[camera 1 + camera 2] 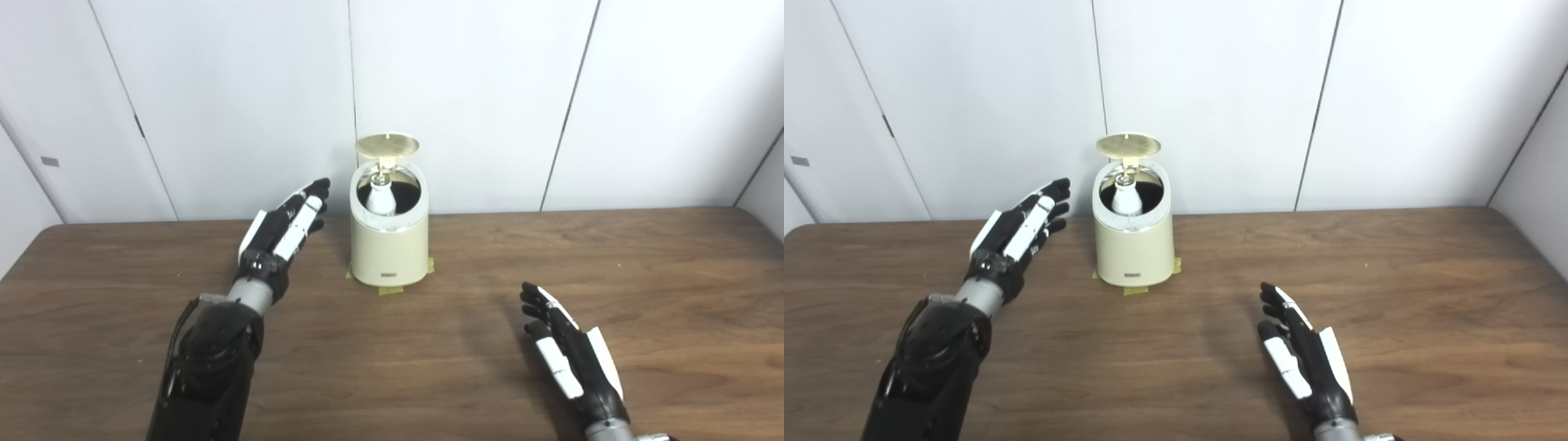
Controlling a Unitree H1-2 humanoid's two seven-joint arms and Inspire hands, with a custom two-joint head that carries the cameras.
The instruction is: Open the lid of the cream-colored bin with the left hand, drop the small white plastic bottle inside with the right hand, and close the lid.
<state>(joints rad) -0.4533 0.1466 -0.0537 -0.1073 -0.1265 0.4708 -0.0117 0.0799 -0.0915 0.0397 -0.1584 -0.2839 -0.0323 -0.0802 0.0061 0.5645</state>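
Bin: cream-colored bin (389, 245) is sitting upright at centre frame, toward the far edge of the wooden table (643, 275), just in front of the white wall panels (478, 92).
Tape: yellowish tape tabs (392, 289) are poking out from under the bin base.
Lid: round lid (387, 145) is standing flipped up at the back of the rim, so the mouth is showing fully open.
Bottle: small white plastic bottle (381, 195) is sitting inside the bin, upright, cap end up, visible through the opening against the dark interior.
Left hand: left hand (286, 225) is hovering just left of the bin, centre-left of frame, not touching it. Fingers are lying straight and close together, pointing up and right toward the bin rim, holding nothing.
Left arm: dark forearm (208, 361) is coming up from bottom left, angling diagonally toward the bin, raised above the table.
Right hand: right hand (569, 352) is hovering low in the lower right of frame, well apart from the bin. Fingers are extended and a little spread, pointing up and left, gripping nothing.
Right hand height: it's just above the table, not touching it.
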